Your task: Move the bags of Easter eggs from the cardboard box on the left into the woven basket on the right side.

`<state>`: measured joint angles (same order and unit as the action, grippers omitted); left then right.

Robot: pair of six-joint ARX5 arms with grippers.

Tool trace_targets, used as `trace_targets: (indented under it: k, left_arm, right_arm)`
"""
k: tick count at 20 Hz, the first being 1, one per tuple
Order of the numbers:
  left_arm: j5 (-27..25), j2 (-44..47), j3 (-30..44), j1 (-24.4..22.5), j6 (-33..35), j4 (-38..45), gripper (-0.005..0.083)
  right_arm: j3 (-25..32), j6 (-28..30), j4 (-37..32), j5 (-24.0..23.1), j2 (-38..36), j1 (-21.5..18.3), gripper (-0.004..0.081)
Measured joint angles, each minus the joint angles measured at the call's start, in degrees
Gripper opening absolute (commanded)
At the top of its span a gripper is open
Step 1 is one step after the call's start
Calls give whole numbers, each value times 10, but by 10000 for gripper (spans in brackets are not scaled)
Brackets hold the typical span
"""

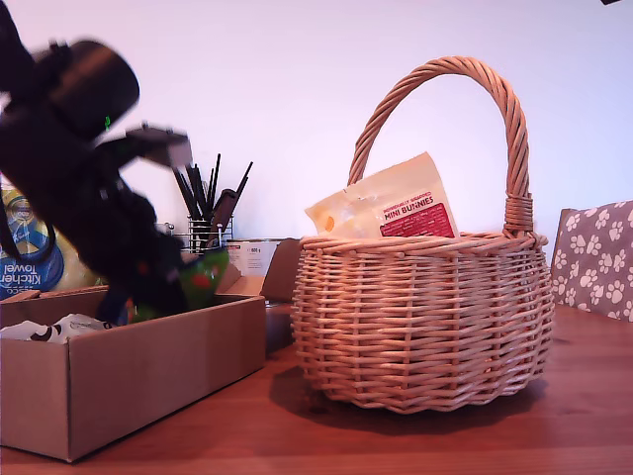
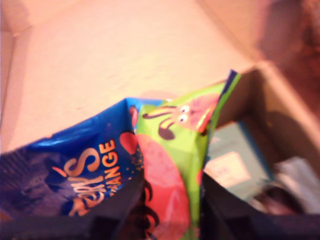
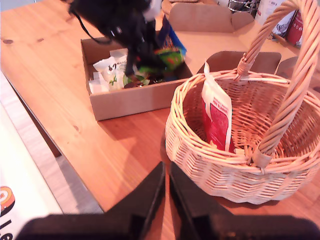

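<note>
At the exterior view's left, the first gripper (image 1: 183,282) has its fingers clamped on a green and blue bag (image 1: 203,277) over the cardboard box (image 1: 148,366). The pouch looks light, crinkly, slippery; pinching its top seam seems safest. The second gripper (image 3: 166,187) hovers nearly closed, empty, by the woven basket (image 3: 210,165).

A home kitchen — utensil holder (image 1: 205,220), kitchen towel pack (image 1: 28,259), wooden table (image 1: 415,435).

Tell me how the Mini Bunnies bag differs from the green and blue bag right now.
The Mini Bunnies bag is red and cream; the green and blue bag is brightly multicoloured. The Mini Bunnies bag stands in the woven basket, untouched; the green and blue bag is held over the cardboard box by my first hand. Both are glossy pouches.
</note>
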<state>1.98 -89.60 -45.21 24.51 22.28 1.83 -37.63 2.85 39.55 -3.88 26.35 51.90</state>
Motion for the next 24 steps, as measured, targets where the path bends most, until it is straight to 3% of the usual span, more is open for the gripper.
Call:
trace_targets:
  k: [5, 8, 11, 15, 21, 24]
  left_arm:
    - [33, 140, 0, 3, -1, -67, 143]
    - [164, 178, 0, 24, -42, -77, 143]
    - [275, 178, 0, 78, -69, -40, 143]
    - [286, 170, 0, 133, -89, 55, 143]
    - [284, 64, 0, 155, -134, 184, 143]
    - [284, 10, -27, 170, -148, 196, 143]
  right_arm:
    - [0, 0, 5, 0, 0, 0, -13]
    - [0, 0, 5, 0, 0, 0, -13]
    - [0, 0, 5, 0, 0, 0, -13]
    - [0, 0, 5, 0, 0, 0, -13]
    - [0, 0, 5, 0, 0, 0, -13]
    - [0, -1, 5, 0, 0, 0, -13]
